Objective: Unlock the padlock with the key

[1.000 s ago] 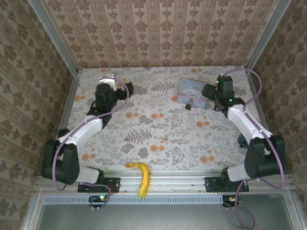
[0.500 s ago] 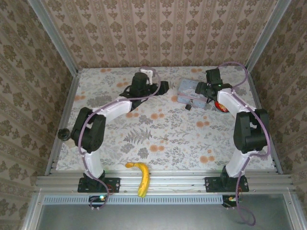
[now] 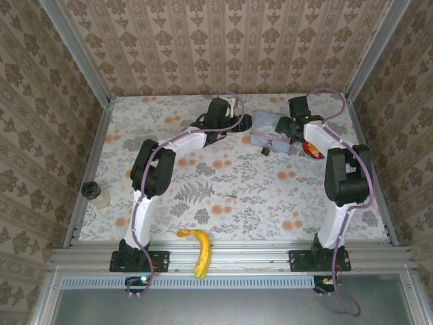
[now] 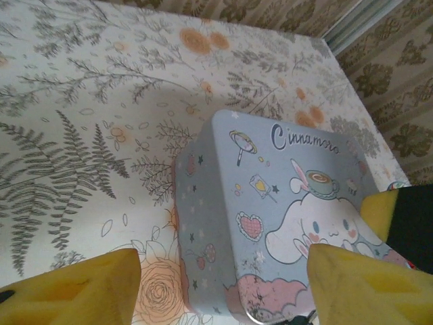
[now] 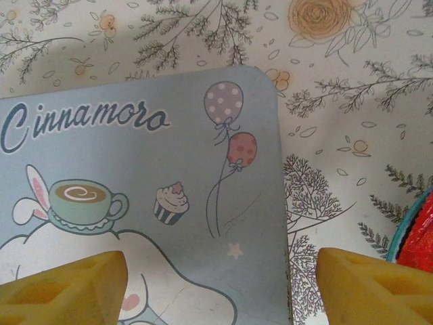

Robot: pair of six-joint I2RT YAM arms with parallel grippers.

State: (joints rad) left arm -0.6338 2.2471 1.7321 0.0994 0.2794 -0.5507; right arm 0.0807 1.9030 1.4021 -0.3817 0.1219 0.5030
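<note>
The padlock (image 3: 266,149) is a tiny black block on the near side of the pale blue cartoon tin (image 3: 268,131). I cannot make out the key. My left gripper (image 3: 245,124) is at the tin's left end. In the left wrist view, the left gripper (image 4: 223,291) is open and straddles a corner of the tin (image 4: 284,203), one finger (image 4: 74,291) over the table and the other over the lid. My right gripper (image 3: 286,127) is at the tin's right end. It is also open (image 5: 223,291) and spans the right edge of the tin (image 5: 135,169).
A red, teal-rimmed object (image 3: 313,149) lies just right of the tin and also shows in the right wrist view (image 5: 419,237). A banana (image 3: 199,250) rests on the front rail. A small bottle (image 3: 95,194) stands at the table's left edge.
The left arm has swung from the far left of the table across to the tin, and its jaws have narrowed. The right gripper has come down at the tin's right end.
</note>
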